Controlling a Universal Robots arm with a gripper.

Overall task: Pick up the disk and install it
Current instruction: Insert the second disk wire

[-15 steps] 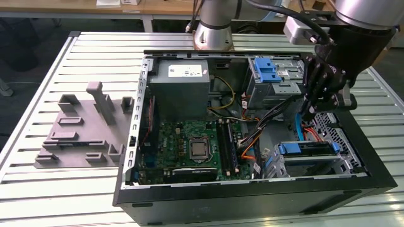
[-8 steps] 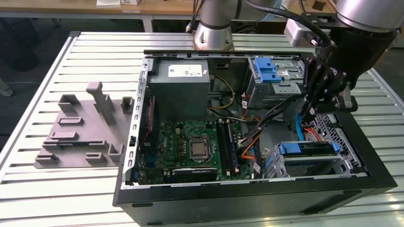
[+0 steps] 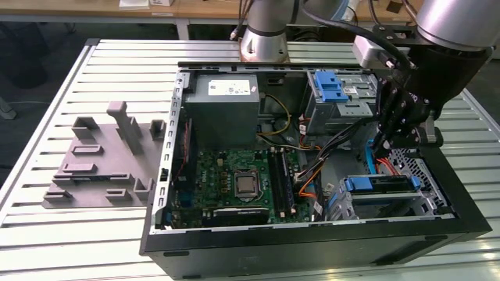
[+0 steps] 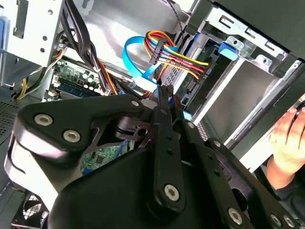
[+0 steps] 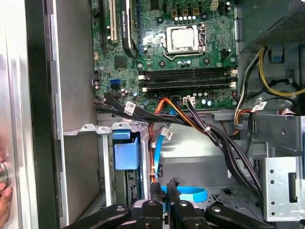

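Note:
The disk [image 3: 381, 185], silver with a blue plastic frame, stands on edge in the drive cage at the case's front corner on the exterior view's right. Its blue end [image 5: 126, 151] shows in the first wrist view and again in the second wrist view [image 4: 229, 50]. My gripper [image 3: 383, 146] hangs inside the case just above and behind that cage. Both wrist views show the black fingertips [image 5: 155, 185] pressed close together with a blue data cable between them. The blue data cable [image 5: 188, 193] loops right behind the fingertips, and coloured power wires [image 4: 183, 57] run to a plug at the disk's end.
The open computer case [image 3: 164, 193] rests on a slatted metal table [image 3: 55, 234]. Inside are the motherboard [image 3: 238, 181], a grey power supply [image 3: 226, 108] and an upper bay with a blue latch [image 3: 334, 86]. A grey fixture [image 3: 102, 158] sits on the exterior view's left. A person's hand [image 4: 288, 138] rests at the case's edge.

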